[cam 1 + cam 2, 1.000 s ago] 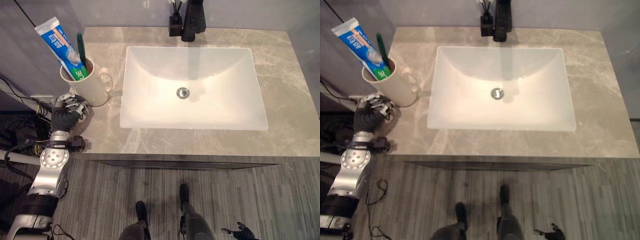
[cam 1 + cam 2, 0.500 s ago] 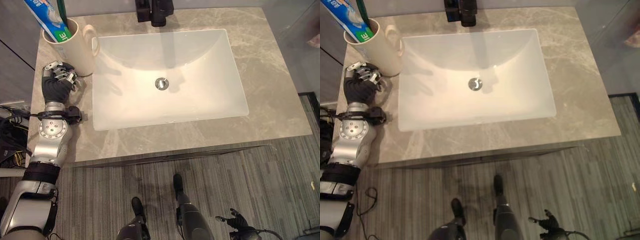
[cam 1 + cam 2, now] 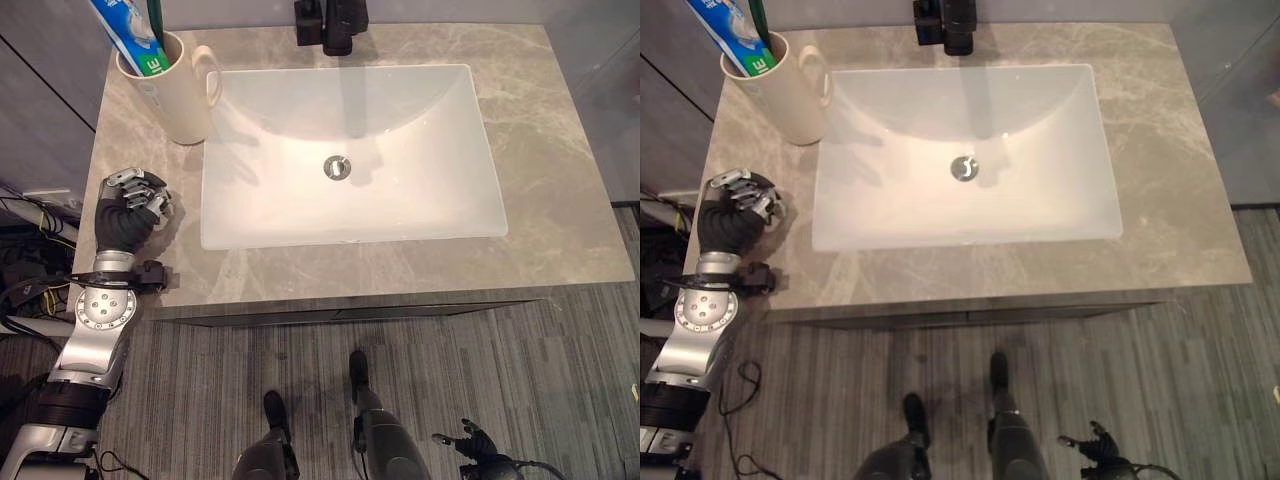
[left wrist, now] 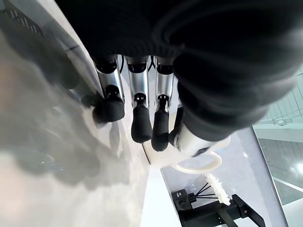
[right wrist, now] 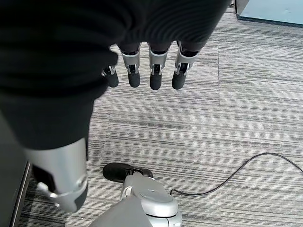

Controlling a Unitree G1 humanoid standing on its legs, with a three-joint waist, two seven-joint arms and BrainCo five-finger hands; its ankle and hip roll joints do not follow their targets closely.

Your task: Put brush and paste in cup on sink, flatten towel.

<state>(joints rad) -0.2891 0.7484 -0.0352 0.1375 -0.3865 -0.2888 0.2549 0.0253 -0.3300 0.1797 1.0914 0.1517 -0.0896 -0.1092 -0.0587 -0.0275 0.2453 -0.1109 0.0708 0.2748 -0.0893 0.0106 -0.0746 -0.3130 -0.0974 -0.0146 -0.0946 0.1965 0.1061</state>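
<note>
While curled and empty, left hand fingers hover over countertop.

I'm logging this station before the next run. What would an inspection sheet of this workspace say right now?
Surface: grey marbled countertop with a white rectangular sink basin, metal drain in its middle.
Job's things: cream cup stands at the counter's far left corner; toothpaste tube and green toothbrush stand in it. Towel: nothing seen.
Clutter: black faucet behind the basin, a small black holder beside it.
Hands: left hand over the counter's left edge, fingers curled, holding nothing, apart from the cup. Right hand hangs over the floor, fingers straight.
Cables: left out as the robot's own.
Surroundings: grey striped carpet, grey wall behind.
</note>
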